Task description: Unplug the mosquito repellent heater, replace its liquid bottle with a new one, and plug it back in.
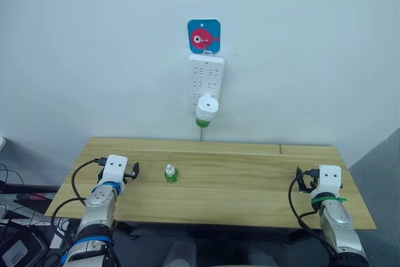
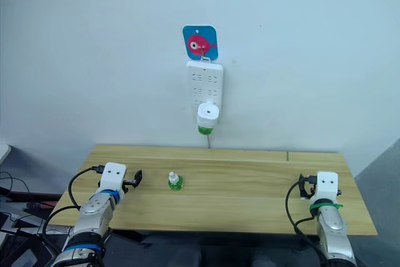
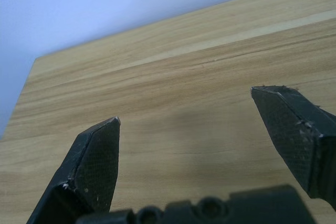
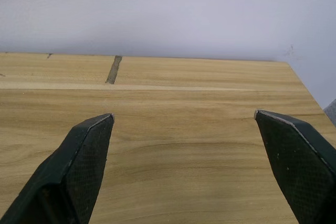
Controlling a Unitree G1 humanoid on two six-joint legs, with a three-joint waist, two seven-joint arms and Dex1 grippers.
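The white mosquito repellent heater is plugged into the lower part of a white power strip on the wall, with a green liquid bottle hanging under it. A second small green bottle with a white cap stands upright on the wooden table, left of centre. My left gripper rests low over the table's left end, open and empty, a short way left of that bottle. My right gripper sits at the table's right end, open and empty. Both wrist views show fingers spread over bare wood.
A blue card with a pink fish hangs on the wall above the power strip. The table butts against the white wall. Cables and boxes lie on the floor at the lower left.
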